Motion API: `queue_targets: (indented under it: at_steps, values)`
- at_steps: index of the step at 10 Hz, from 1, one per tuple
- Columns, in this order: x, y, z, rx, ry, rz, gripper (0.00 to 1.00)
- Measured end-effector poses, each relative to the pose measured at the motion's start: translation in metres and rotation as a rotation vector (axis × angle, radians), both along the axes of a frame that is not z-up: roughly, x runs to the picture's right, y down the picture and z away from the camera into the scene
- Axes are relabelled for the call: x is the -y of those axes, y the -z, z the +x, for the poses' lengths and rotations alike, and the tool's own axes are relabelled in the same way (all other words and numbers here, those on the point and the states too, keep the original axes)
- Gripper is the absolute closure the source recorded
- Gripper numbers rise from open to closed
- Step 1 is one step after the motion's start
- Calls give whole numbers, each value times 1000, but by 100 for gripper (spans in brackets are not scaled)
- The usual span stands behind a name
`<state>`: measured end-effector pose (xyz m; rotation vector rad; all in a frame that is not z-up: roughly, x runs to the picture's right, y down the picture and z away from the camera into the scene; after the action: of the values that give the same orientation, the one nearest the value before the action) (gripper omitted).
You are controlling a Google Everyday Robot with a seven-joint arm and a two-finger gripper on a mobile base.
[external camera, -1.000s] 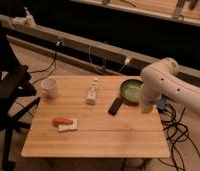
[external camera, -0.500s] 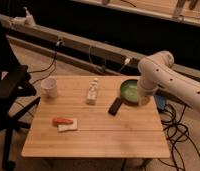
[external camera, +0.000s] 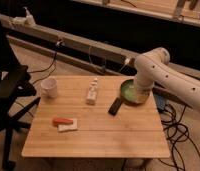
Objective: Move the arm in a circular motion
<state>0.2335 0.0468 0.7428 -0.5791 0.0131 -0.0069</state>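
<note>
Arm (external camera: 160,75) has shifted a bit toward 10 o'clock since the earlier frames, its bulbous joint now further over the table (external camera: 98,142). It enters from 3 o'clock and bends down at the table's 2 o'clock corner. Gripper (external camera: 139,95) hangs over the green bowl (external camera: 127,91); can't tell how far open it is or whether it holds anything. Unmoved: white cup (external camera: 49,88) at 10 o'clock, bottle (external camera: 93,92) near centre, dark flat object (external camera: 114,106) beside the bowl, orange item (external camera: 62,120) at 8 o'clock.
</note>
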Motion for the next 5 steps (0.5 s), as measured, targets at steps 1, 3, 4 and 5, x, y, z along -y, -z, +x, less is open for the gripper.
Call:
queue_targets:
  at_steps: [1, 3, 4, 5]
  values:
    - [5, -6, 8, -11, -18, 7, 91]
    - [24, -25, 28, -19, -62, 18, 100]
    - [31, -33, 48, -29, -91, 22, 100]
    - [35, -39, 62, -36, -114, 25, 100]
